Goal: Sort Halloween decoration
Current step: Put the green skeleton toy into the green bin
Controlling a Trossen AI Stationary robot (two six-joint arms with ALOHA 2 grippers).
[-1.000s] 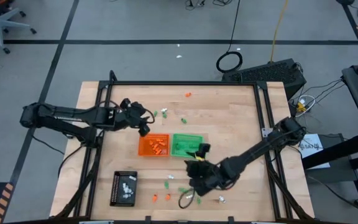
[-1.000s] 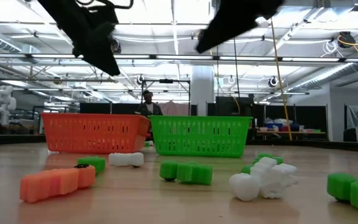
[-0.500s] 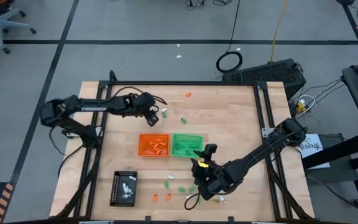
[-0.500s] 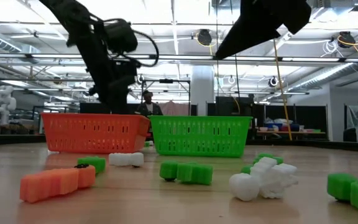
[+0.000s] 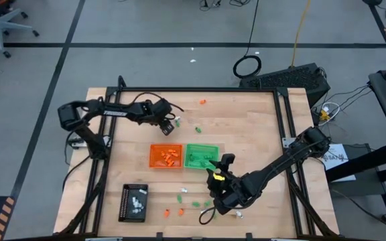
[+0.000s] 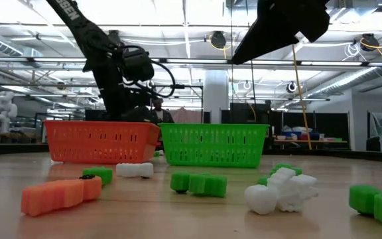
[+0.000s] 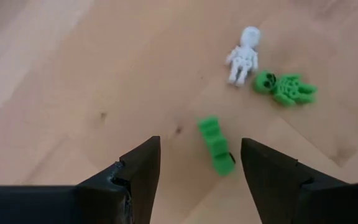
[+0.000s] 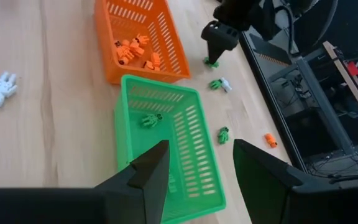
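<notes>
The left pincer (image 7: 201,165) hangs released, its fingers astride a green trinket (image 7: 216,145) on the worktop (image 5: 246,127) beyond the orange tray (image 5: 165,156), apparently lined up to grasp it; the right pincer (image 8: 194,165) waits released over the green tray (image 8: 166,149).

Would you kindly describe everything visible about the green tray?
The green tray is a rectangular, bright green basket that looks like plastic, with slotted walls and an open top. It stands upright mid-table, beside the orange tray. A few green trinkets lie inside. Neither gripper touches it.
</notes>
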